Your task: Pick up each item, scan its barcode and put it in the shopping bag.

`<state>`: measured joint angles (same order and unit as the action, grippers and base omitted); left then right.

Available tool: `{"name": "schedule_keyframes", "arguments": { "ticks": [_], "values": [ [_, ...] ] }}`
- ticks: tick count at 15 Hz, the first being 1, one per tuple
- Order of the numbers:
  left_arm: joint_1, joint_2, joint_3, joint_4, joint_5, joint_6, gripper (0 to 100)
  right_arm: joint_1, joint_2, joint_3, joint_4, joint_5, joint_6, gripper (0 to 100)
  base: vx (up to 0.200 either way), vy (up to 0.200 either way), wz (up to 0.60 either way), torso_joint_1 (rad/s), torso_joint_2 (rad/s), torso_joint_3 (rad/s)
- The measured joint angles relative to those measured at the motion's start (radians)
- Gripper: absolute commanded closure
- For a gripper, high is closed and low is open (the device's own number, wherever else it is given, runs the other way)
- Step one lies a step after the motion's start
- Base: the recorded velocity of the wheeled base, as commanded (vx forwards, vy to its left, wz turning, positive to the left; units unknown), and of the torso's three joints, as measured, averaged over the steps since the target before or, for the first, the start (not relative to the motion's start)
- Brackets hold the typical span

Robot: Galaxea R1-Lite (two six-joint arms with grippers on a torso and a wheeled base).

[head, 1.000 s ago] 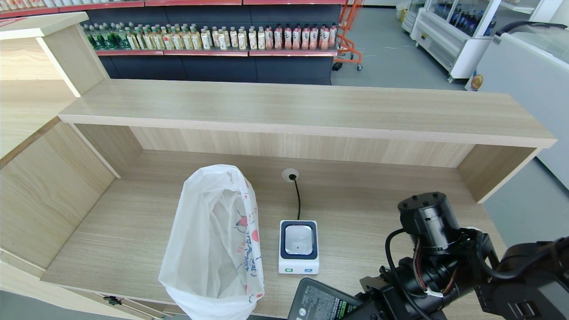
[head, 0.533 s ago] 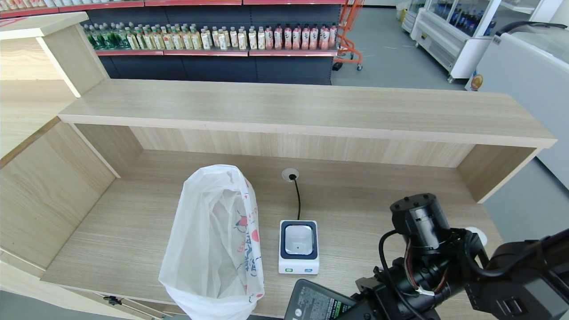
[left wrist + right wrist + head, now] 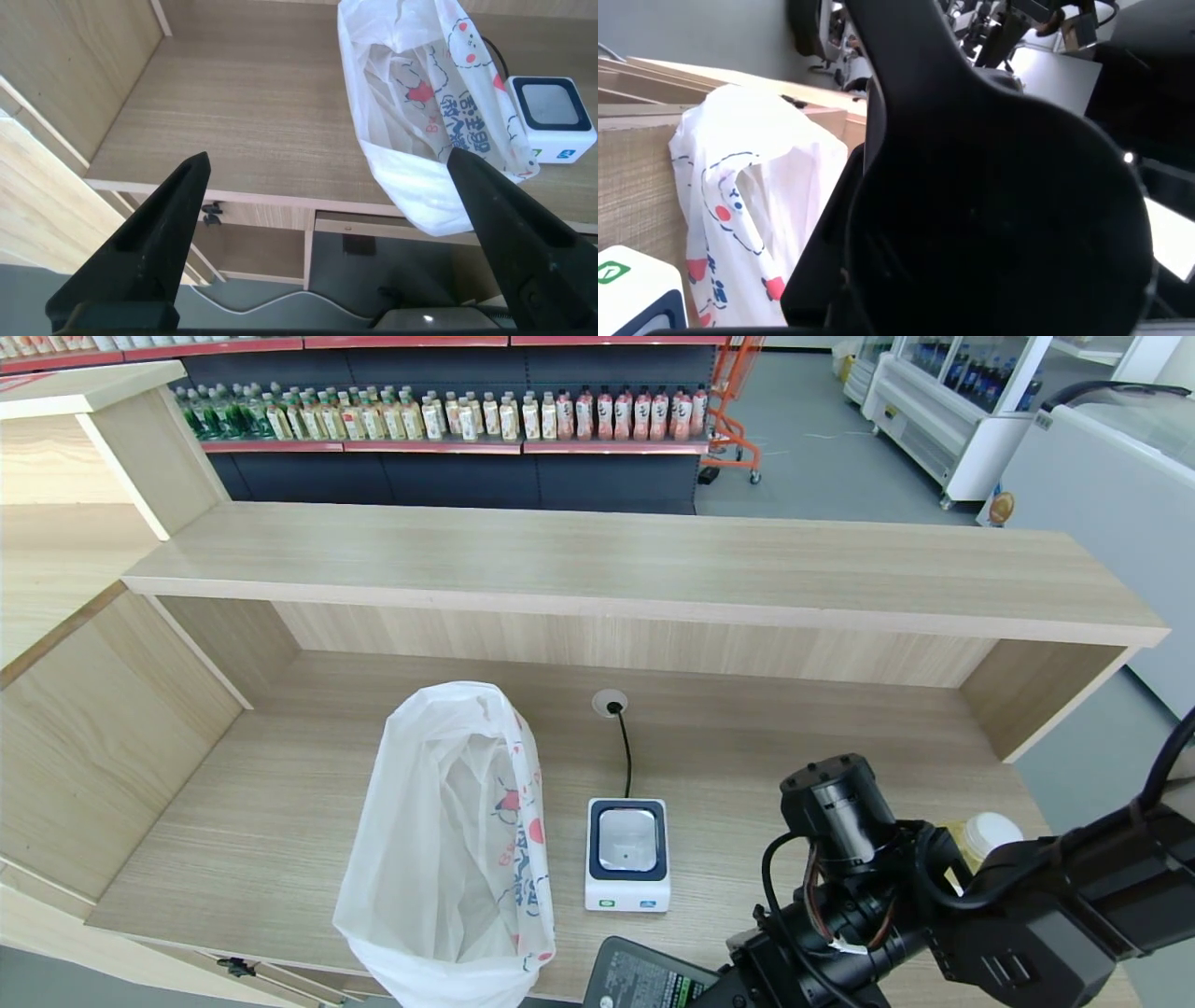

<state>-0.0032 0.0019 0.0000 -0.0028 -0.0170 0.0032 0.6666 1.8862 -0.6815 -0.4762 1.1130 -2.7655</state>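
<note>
R gripper [image 3: 730, 982] sits at the desk's [image 3: 280, 803] front edge, right of centre, clamped on a flat dark pack [image 3: 644, 982]. The fingers themselves are hidden by the pack, so the grasp is a judgement from the pack hanging off the arm's end, clear of the wood. The pack is near the scanner [image 3: 627, 854] on its front-right side and not over the glass yet. The printed face is turned up; can't make out the barcode.

L gripper [image 3: 327, 163] hangs off the desk's front-left corner w/ fingers [image 3: 154, 243] spread wide and nothing between them.

The bag [image 3: 448, 840] stands open at the front edge, just left of the scanner and touching or nearly touching it. A bottle [image 3: 990, 831] w/ a white cap stands by the right edge, behind the R arm.

Step in hand, as I read it: scan the pack.
- Carry it back and left until it's square over the scanner window.
- The print faces up, so the wrist prob. needs to roll to aim that face down at the glass.
- Hold it close above and level, w/o touching.
- Keep the pack's left edge off the bag rim, which stands taller than the scanner and would snag.
- Keep the elbow clear of the bottle.
- Don't loosen the grip until the pack is over the bag mouth.
</note>
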Motion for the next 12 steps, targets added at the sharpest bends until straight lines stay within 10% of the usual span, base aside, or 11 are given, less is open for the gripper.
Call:
{"name": "schedule_keyframes", "arguments": {
  "ticks": [12],
  "values": [
    [0.0,0.0,0.0,0.0,0.0,0.0,0,-0.003,0.006,0.003,-0.002,0.0,-0.003,100,0.0,0.0,0.0,0.0,0.0,0.0]
  ]
}}
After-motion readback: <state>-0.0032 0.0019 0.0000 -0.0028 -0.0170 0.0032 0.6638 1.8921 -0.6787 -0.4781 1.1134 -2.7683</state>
